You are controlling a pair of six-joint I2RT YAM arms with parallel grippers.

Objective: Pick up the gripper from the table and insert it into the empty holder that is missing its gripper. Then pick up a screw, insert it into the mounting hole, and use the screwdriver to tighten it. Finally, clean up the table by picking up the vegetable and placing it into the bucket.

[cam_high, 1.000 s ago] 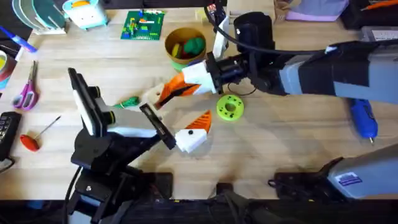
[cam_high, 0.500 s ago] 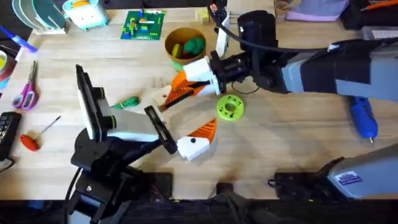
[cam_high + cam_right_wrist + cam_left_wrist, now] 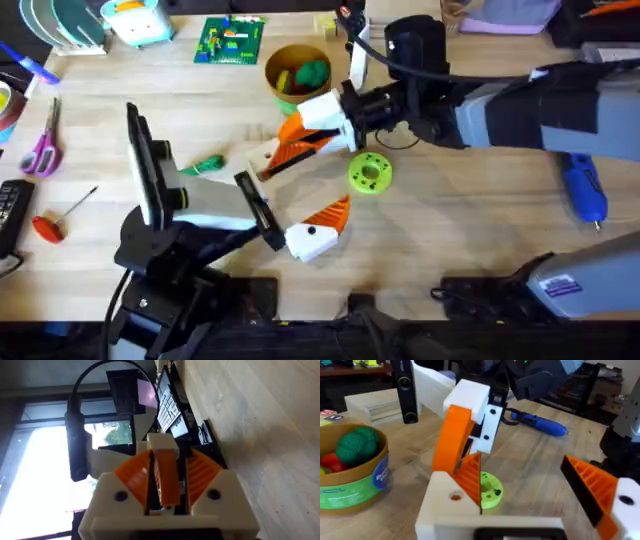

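We see the right hand (image 3: 300, 140) open around the gripper (image 3: 166, 477), long axis toward 8 o'clock, at the empty holder (image 3: 262, 155); left hand (image 3: 300, 205) open (surface (image 3: 450, 220) bare toward 4).

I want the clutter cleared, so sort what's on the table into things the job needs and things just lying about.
For the job: orange tip, holder, blue screwdriver, vegetable, bucket.
Lying about: scissors, red screwdriver, brick plate.
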